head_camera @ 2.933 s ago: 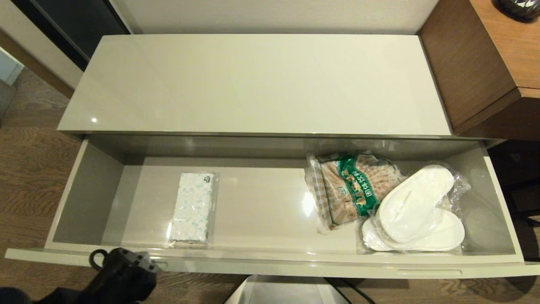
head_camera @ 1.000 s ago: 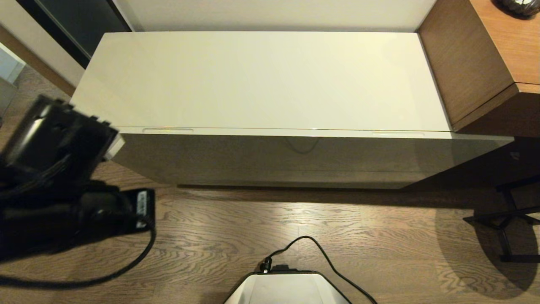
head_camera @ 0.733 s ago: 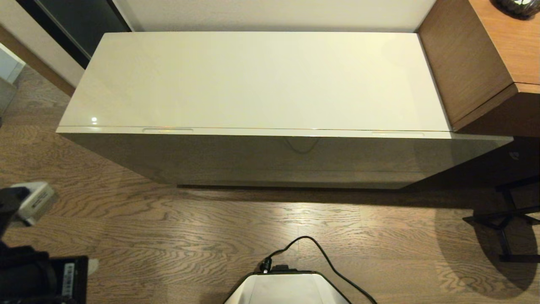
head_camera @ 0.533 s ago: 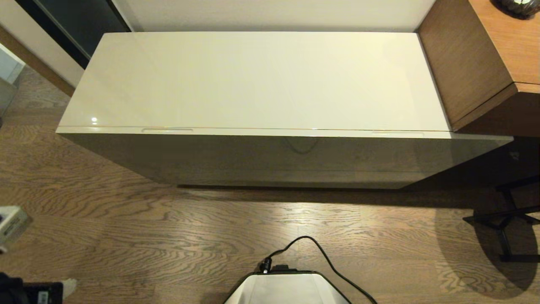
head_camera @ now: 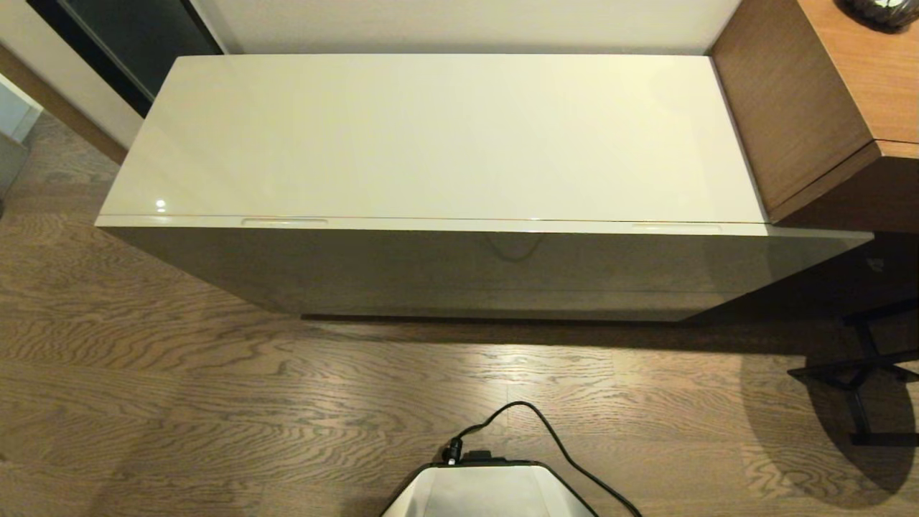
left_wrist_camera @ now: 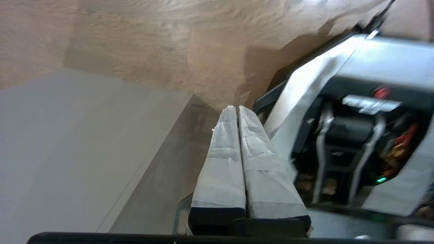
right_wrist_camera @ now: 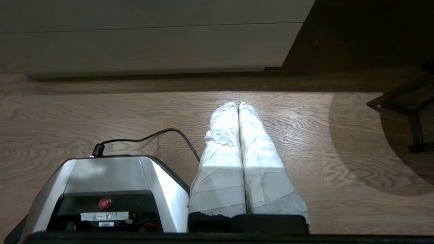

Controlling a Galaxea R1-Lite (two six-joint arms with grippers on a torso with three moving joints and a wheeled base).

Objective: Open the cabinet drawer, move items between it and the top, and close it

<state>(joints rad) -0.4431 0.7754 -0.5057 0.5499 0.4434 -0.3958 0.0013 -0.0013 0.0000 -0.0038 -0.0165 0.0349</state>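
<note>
Head view, wooden desk (head_camera: 826, 93) beside cabinet top (head_camera: 445, 136)

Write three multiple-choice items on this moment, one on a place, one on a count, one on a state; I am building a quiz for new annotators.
1. Where is the wooden desk?
A. at the cabinet's right end
B. at its left end
C. in front of it

2. How many oval recesses show along the drawer rim?
A. one
B. two
C. four

3. How is the drawer?
A. pulled fully out
B. half open
C. shut

Answers:
1. A, the brown desk adjoins the top on the head view's right.
2. B, one recess sits near each end.
3. C, its front lies flush under the top; the left tool and right tool are both shut and empty.
</note>
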